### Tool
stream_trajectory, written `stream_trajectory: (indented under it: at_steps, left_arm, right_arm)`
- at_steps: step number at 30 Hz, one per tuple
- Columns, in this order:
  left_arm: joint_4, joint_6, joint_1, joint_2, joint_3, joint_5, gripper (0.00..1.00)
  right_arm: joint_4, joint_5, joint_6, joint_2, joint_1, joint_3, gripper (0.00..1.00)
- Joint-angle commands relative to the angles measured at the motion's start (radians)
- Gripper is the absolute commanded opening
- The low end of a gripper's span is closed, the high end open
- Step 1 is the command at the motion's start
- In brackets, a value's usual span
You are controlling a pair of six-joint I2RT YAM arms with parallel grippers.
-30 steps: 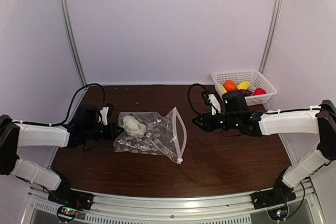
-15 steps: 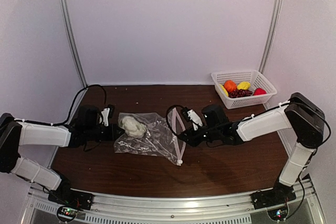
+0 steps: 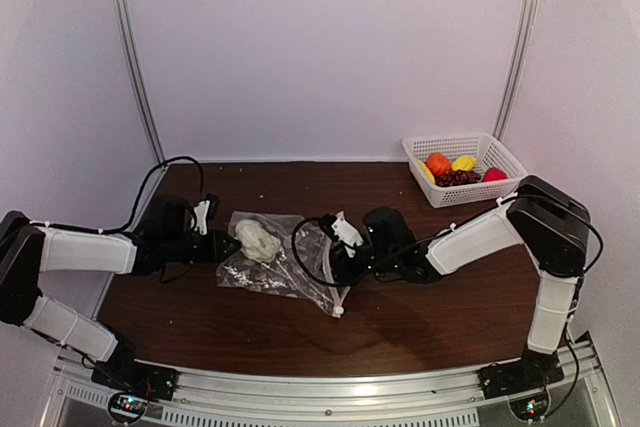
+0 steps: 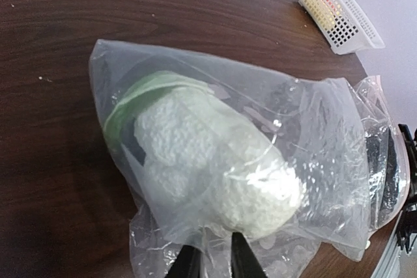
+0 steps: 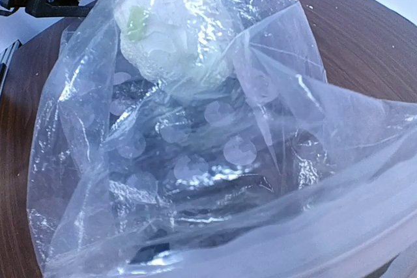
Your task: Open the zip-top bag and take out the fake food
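The clear zip-top bag (image 3: 283,265) lies on the dark table, mouth toward the right. One white fake food piece (image 3: 257,239) with a green leaf sits inside near the closed end; it also shows in the left wrist view (image 4: 215,161) and the right wrist view (image 5: 172,27). My left gripper (image 3: 215,247) is opening on the bag's plastic at the closed end (image 4: 212,262). My right gripper (image 3: 332,255) reaches into the bag's mouth; crinkled plastic hides its fingers in the right wrist view. The pale zip strip (image 5: 306,245) crosses just in front of that camera.
A white mesh basket (image 3: 503,155) stands at the back right with orange (image 3: 437,162), yellow (image 3: 463,162) and red (image 3: 494,174) toy foods and a dark purple grape cluster (image 3: 457,178). It also shows in the left wrist view (image 4: 355,27).
My right arm has swung left from near the basket to the bag, and its gripper has gone into the bag's mouth, pushing the zip strip leftward. The left gripper has started to open.
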Motion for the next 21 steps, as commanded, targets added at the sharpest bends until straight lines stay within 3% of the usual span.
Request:
stream_trajectory:
  at_steps: [1, 5, 15, 17, 21]
  left_arm:
    - [0.042, -0.059, 0.080, -0.027, -0.005, 0.052, 0.29]
    - [0.051, -0.087, 0.127, -0.027, -0.011, 0.039, 0.50]
    - [0.184, -0.119, 0.154, 0.181, 0.098, 0.067, 0.64]
    - [0.237, -0.128, 0.154, 0.254, 0.126, 0.112, 0.62]
    - [0.356, -0.148, 0.136, 0.332, 0.123, 0.224, 0.36]
  right_arm:
    - [0.079, 0.017, -0.060, 0.040, 0.005, -0.005, 0.54]
    - [0.105, 0.012, -0.073, 0.065, 0.004, -0.005, 0.63]
    - [0.145, 0.017, -0.107, 0.085, 0.002, -0.014, 0.76]
    - [0.157, 0.016, -0.113, 0.088, 0.002, -0.010, 0.78]
    - [0.170, 0.023, -0.130, 0.094, 0.002, 0.005, 0.82]
